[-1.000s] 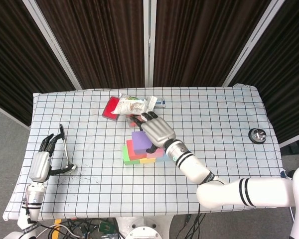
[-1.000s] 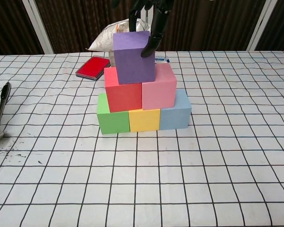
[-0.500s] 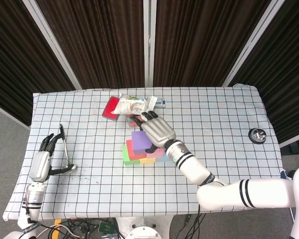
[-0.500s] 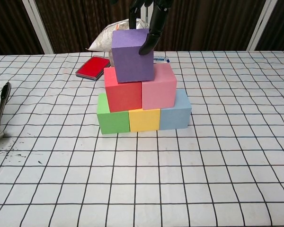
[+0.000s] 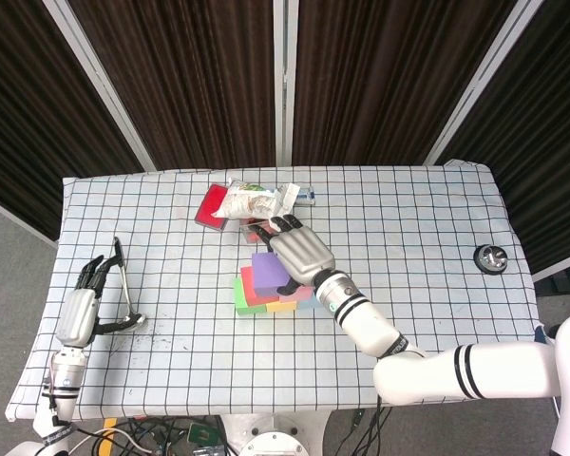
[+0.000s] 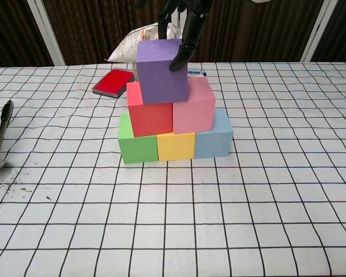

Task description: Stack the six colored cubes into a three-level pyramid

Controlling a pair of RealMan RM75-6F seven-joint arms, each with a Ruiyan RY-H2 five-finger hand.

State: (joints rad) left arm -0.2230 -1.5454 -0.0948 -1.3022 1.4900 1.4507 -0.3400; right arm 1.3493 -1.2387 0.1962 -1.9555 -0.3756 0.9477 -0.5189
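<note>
The pyramid stands mid-table: green (image 6: pixel 136 144), yellow (image 6: pixel 176 146) and blue (image 6: pixel 214 138) cubes in the bottom row, with red (image 6: pixel 150 118) and pink (image 6: pixel 194 107) on top of them. A purple cube (image 6: pixel 161 72) sits slightly askew on the red and pink ones. My right hand (image 6: pixel 184 23) reaches down from above and grips the purple cube (image 5: pixel 266 269), one fingertip on its upper right front. In the head view the right hand (image 5: pixel 299 252) covers the cube's far right side. My left hand (image 5: pixel 79 309) hovers above the table's left edge, fingers straight, holding nothing.
A red flat box (image 6: pixel 112 81) and a white bag (image 6: pixel 132 46) lie just behind the pyramid. A long metal spoon (image 5: pixel 123 285) lies beside my left hand. A small round metal object (image 5: pixel 491 257) sits near the table's right edge.
The purple cube rose a little in my right hand, then came back down onto the red and pink cubes. The left hand has not moved.
</note>
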